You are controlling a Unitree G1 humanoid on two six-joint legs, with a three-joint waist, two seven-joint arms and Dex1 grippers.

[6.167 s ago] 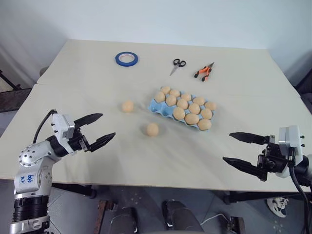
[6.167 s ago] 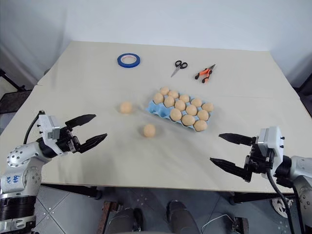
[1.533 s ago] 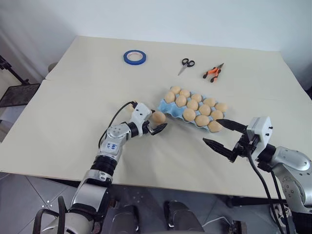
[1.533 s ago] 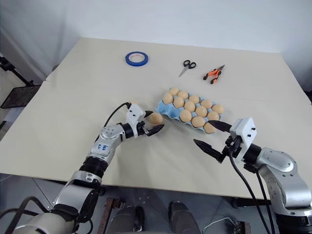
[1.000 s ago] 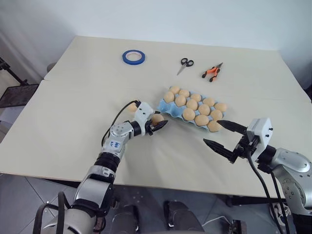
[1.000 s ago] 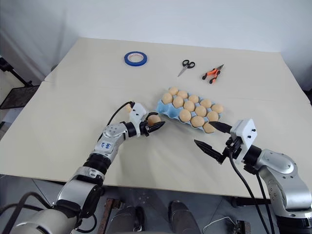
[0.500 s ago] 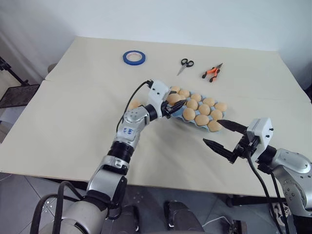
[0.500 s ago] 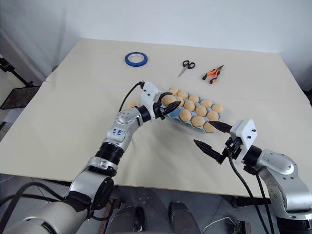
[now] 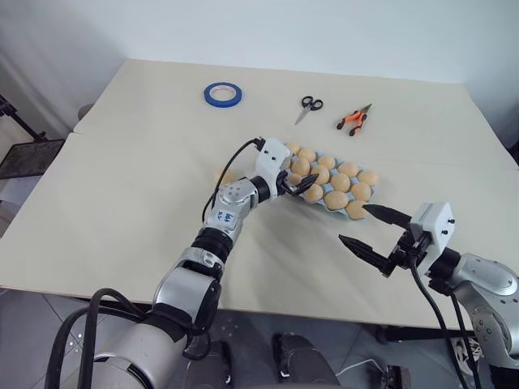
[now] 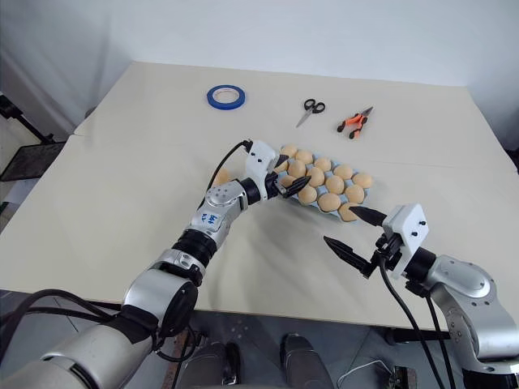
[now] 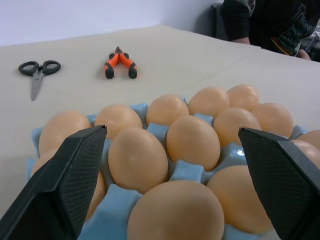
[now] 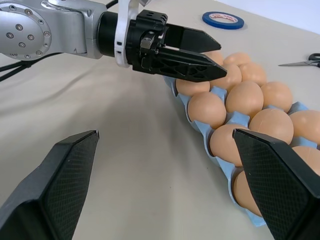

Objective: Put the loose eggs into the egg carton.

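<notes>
The light blue egg carton [image 11: 184, 171] lies mid-table with several tan eggs in its cups. My left gripper [image 9: 297, 175] hovers level over the carton's left end, open, with nothing between its fingers. In the left wrist view an egg [image 11: 172, 216] sits in the nearest cup just below that gripper [image 11: 171, 131]. One loose egg [image 9: 223, 173] rests on the table left of the carton, partly hidden behind my left forearm. My right gripper [image 9: 353, 223] hangs open and empty near the carton's right front end, pointing toward it.
A blue tape roll [image 9: 223, 95], scissors [image 9: 306, 107] and orange-handled pliers [image 9: 350, 120] lie at the far side of the table. A person in dark clothing [image 11: 270, 25] stands beyond the table's right edge. The table's seam runs crosswise near the carton's far side.
My left gripper carried an egg up and to the right from the table to the carton's left end, then opened and let it go. The right arm moved a little toward the carton.
</notes>
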